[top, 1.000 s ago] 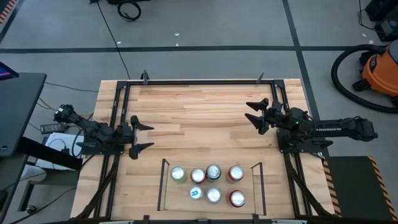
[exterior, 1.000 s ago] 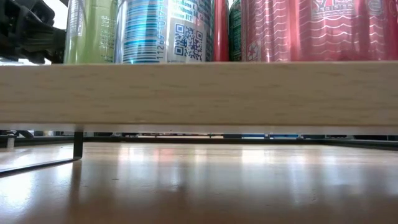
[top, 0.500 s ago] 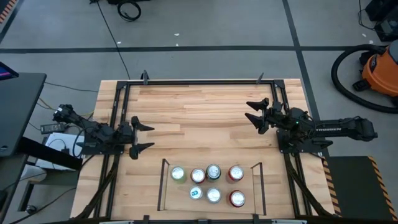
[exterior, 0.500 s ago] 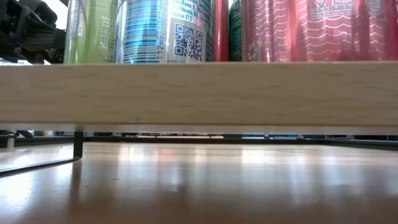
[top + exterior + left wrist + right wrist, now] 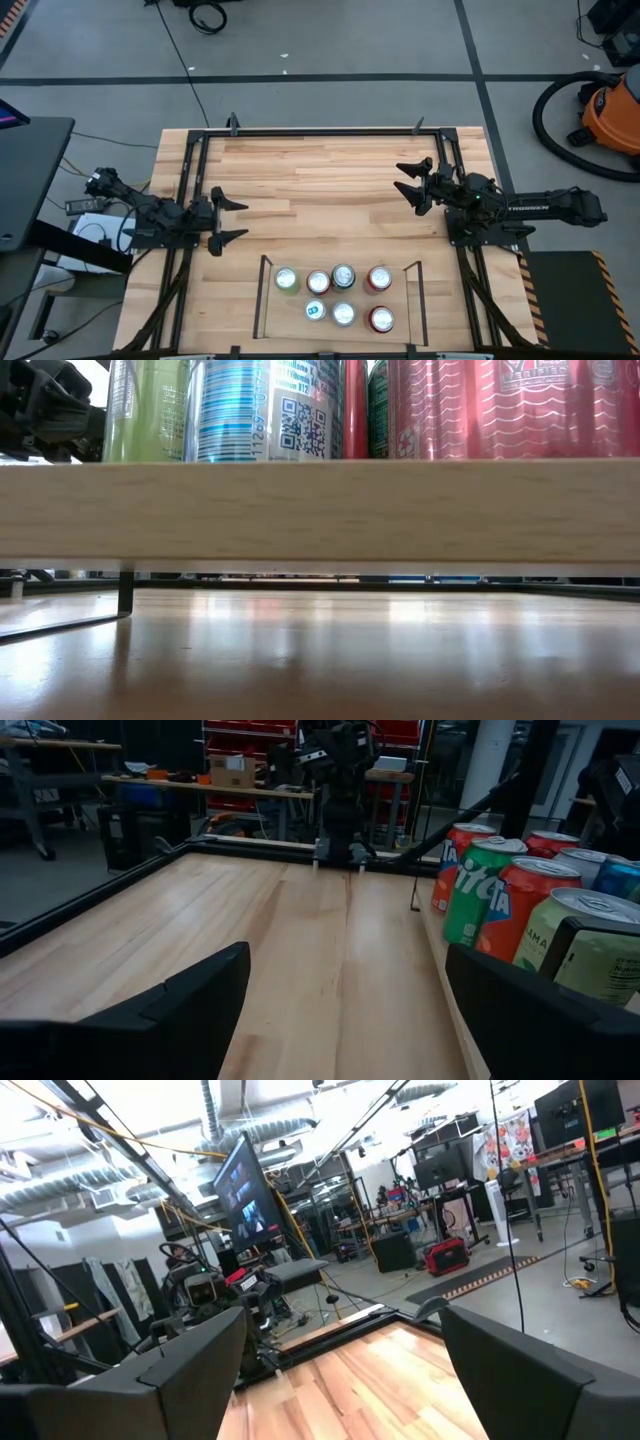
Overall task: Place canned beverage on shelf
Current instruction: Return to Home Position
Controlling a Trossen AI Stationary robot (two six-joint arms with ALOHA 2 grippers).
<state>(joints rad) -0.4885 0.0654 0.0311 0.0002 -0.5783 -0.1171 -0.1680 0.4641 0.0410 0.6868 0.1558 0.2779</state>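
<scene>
seven cylindrical metal cans [image 5: 343,276], pale wood shelf [image 5: 283,318]

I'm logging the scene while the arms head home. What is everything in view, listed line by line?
cans: seven; reds, greens, one blue; upright in two rows on the shelf
shelf: one; light wood with thin black rails; at the table's near edge, between the arms
table: one; light wood with a black frame; middle of the high view
vacuum cleaner: one; orange and black; on the floor past the table's right side
cable: one coil; black; on the floor beyond the table
left arm: one; dark; at the table's left side, jaws open and empty
right arm: one; dark; at the table's right side, jaws open and empty
</scene>
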